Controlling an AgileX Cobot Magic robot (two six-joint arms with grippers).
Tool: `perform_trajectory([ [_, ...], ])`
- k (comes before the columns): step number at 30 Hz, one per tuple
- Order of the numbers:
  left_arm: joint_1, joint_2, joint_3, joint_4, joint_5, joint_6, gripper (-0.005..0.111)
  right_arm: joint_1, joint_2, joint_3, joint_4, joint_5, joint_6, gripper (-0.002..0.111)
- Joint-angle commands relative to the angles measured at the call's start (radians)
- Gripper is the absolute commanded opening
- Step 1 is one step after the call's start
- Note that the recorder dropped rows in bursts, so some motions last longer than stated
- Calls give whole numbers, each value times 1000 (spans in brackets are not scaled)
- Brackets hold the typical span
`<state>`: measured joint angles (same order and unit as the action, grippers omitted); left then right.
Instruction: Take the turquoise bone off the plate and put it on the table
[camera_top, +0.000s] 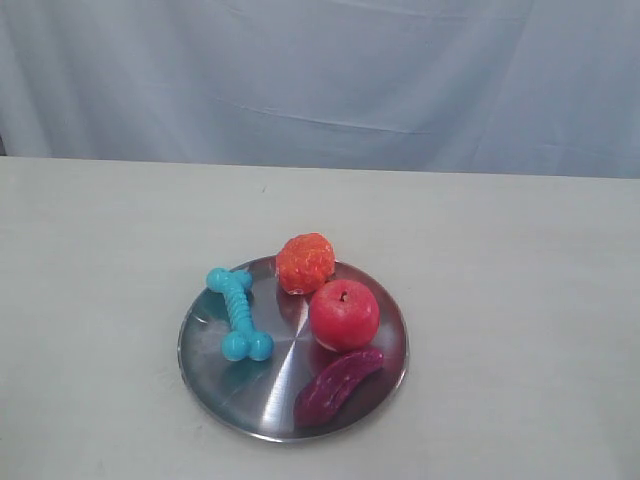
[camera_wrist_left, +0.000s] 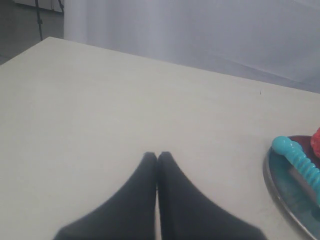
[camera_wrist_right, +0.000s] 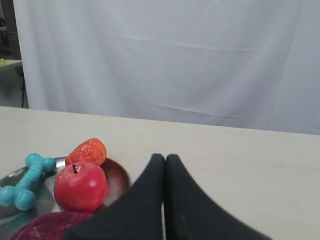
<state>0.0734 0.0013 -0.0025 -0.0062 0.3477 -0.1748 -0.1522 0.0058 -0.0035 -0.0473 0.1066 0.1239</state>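
Observation:
The turquoise bone (camera_top: 239, 312) lies on the left part of the steel plate (camera_top: 236, 405), one knobbed end over the rim. The left wrist view shows the bone (camera_wrist_left: 298, 162) on the plate (camera_wrist_left: 285, 197) off to one side; the right wrist view also shows the bone (camera_wrist_right: 27, 181) on the plate (camera_wrist_right: 116, 175). The plate rests on the beige table (camera_top: 500, 260). My left gripper (camera_wrist_left: 157, 156) is shut with nothing in it, above bare table. My right gripper (camera_wrist_right: 165, 158) is also shut and empty, beside the plate. Neither gripper shows in the exterior view.
On the plate with the bone sit a red apple (camera_top: 344, 314), an orange bumpy ball (camera_top: 305, 263) and a dark purple curved toy (camera_top: 337, 385). A pale cloth backdrop (camera_top: 320, 80) hangs behind the table's far edge.

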Motion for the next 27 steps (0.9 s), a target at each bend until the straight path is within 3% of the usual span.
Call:
perform_trajectory([
  [1,4,-1,3,6,-5,-2,0,-5,-6,4,-2,-82,49,0],
  [6,4,-1,3,6,-5,-2,0,-5,-6,4,-2,-232,86,0],
  [12,4,-1,3,6,-5,-2,0,-5,61,-196,-2,42,89,0],
  [17,4,-1,3,6,-5,-2,0,-5,319,-495,15,397,58,0],
  [21,4,-1,3,6,-5,-2,0,-5,574,-731,140,654,20,0],
  [27,4,-1,3,6,-5,-2,0,-5,874,-945,410,820,-193,0],
])
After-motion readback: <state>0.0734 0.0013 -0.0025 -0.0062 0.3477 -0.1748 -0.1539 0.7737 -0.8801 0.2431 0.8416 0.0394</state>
